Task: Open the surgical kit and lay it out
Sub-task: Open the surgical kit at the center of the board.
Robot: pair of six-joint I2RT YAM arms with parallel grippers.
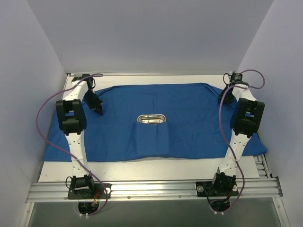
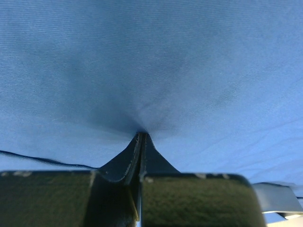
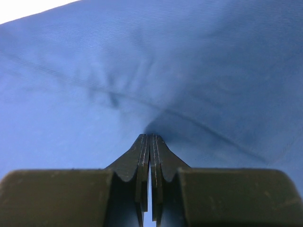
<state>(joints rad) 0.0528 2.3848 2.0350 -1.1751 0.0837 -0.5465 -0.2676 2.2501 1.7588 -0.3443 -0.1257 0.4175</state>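
Observation:
The kit's royal-blue cloth wrap [image 1: 180, 127] lies spread wide over the table. A small shiny steel tray [image 1: 151, 118] sits at its middle, with a cloth fold rising over the tray's near side. No instruments show. My left gripper [image 1: 98, 109] is at the cloth's far left part; in the left wrist view it [image 2: 142, 134] is shut, and the cloth [image 2: 165, 61] puckers into its tips. My right gripper [image 1: 222, 98] is at the cloth's far right corner; its jaws [image 3: 149, 135] are shut, with creases of cloth [image 3: 142, 61] running into them.
Grey walls enclose the table on the left, back and right. A bare white strip of table [image 1: 142, 168] runs along the front, before the aluminium rail [image 1: 151, 189] that carries both arm bases. Purple cables [image 1: 40, 118] loop beside each arm.

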